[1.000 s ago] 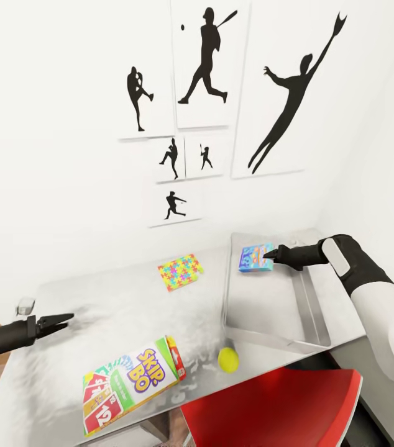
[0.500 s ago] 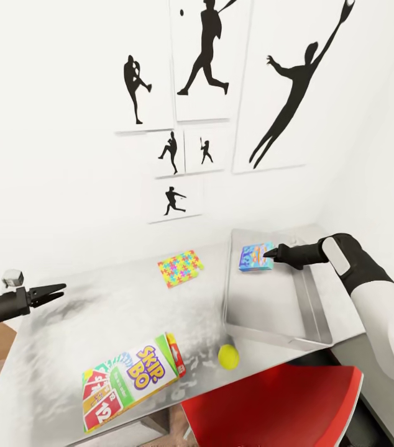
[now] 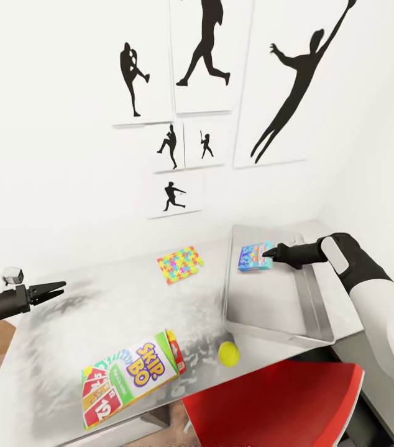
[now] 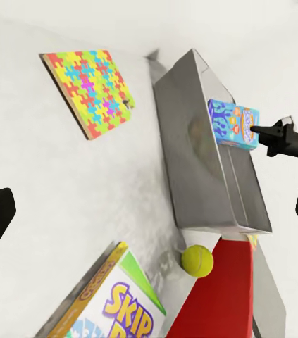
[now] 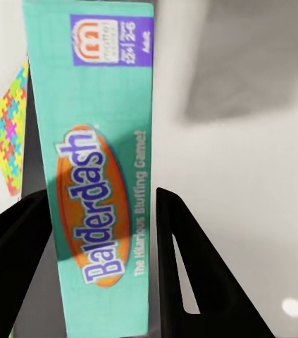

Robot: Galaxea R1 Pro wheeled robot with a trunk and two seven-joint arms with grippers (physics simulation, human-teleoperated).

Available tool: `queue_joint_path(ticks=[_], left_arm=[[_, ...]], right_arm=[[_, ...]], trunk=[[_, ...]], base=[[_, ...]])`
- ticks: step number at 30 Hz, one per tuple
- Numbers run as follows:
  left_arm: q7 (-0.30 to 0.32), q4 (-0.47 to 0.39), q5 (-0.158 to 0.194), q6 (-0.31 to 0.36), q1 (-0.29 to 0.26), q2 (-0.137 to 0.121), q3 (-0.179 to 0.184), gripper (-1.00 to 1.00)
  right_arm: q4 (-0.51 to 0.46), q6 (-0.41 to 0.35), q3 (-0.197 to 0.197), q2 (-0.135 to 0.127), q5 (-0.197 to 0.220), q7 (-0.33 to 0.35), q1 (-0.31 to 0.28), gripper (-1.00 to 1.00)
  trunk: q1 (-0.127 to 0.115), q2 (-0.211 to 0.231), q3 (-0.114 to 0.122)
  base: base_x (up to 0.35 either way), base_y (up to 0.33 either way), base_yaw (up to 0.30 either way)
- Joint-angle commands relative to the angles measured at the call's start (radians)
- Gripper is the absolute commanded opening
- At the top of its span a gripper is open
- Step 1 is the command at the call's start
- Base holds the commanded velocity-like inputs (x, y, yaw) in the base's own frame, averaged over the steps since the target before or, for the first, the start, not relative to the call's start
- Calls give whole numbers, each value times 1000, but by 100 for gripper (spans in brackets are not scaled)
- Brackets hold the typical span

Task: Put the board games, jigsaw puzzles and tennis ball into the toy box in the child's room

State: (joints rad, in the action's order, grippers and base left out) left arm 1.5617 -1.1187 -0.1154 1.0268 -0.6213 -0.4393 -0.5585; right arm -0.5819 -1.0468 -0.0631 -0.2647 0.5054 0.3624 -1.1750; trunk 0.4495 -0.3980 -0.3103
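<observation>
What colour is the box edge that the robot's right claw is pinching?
Teal, with an orange oval reading Balderdash and a purple corner label; the right wrist view shows it best.

A brushed, metal-like sheen with soft blurred reflections was shown by the long light-grey table top (image 3: 97,310), and the same smooth grey metallic finish was seen on the low-walled rectangular toy box (image 3: 271,310). The flat yellow-green-red SKIP-BO game box (image 3: 128,382), the blue-green Balderdash game box (image 5: 103,169) and the small multicoloured mosaic puzzle square (image 3: 180,264) were rendered as smooth printed cardboard, while the yellow-green tennis ball (image 3: 228,354) looked matt. A smooth, slightly glossy plastic look was presented by the red chair seat (image 3: 271,403), and the black gripper fingers (image 5: 191,282) appeared matt.
</observation>
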Motion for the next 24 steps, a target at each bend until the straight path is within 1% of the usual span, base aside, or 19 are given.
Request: queue_joint_path(ticks=[1, 12, 15, 19, 24], left_arm=[[9, -1, -10, 10, -1, 0, -1, 100], [9, -1, -9, 12, -3, -1, -1, 100], [9, -2, -9, 12, -4, -1, -1, 100], [9, -4, -9, 13, -4, -1, -1, 100], [9, -4, -9, 16, -4, -1, -1, 100]], right_arm=[[0, 0, -4, -1, -10, 10, -3, -100], [-2, 0, -4, -2, -9, 10, -14, -100], [-3, 0, -4, -1, -9, 10, -16, -100], [2, 0, -4, 2, -10, 10, -38, -100], [9, 0, -4, 4, -11, 9, -48, -100]], trunk=[[1, -2, -4], [1, -2, -20], [1, -2, -22], [1, -2, -22], [1, -2, -22]], base=[[0, 0, 0], [0, 0, 0], [0, 0, 0], [0, 0, 0], [0, 0, 0]])
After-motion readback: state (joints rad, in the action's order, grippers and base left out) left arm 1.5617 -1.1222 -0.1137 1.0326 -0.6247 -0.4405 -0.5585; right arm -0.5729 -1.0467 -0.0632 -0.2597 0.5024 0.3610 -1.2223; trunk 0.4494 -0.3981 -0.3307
